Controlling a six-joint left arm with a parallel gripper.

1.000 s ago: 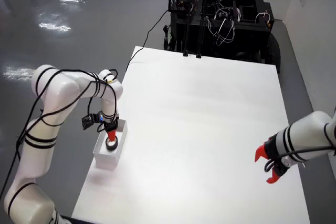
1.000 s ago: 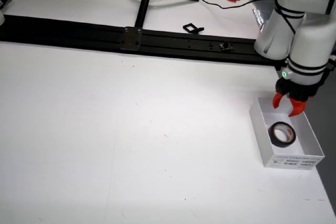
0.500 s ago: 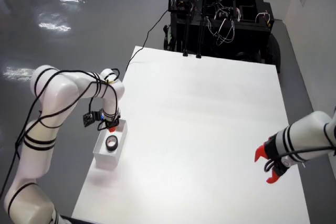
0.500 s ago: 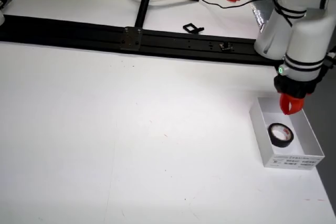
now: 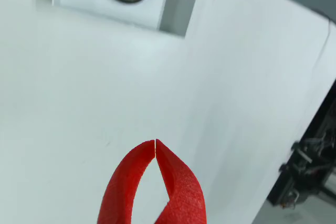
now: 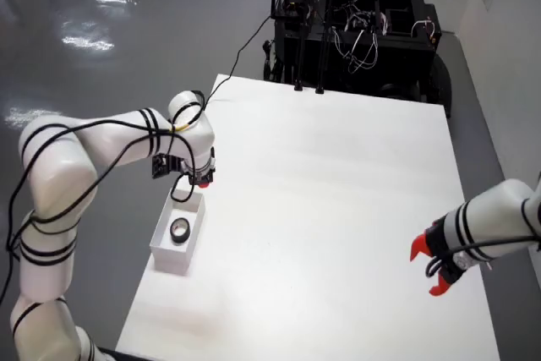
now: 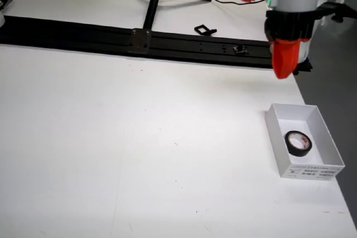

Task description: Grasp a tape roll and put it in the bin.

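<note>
White table (image 7: 139, 137), white bin (image 7: 279, 157) near its edge

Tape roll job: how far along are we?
Done: the tape roll lies flat inside the white bin at the table's edge. In hand: nothing; the working arm's red pincer is shut and empty, raised clear of the bin and off to one side; the wrist view shows its tips touching over bare table. Left: nothing visible; no other roll shows on the table.
</note>
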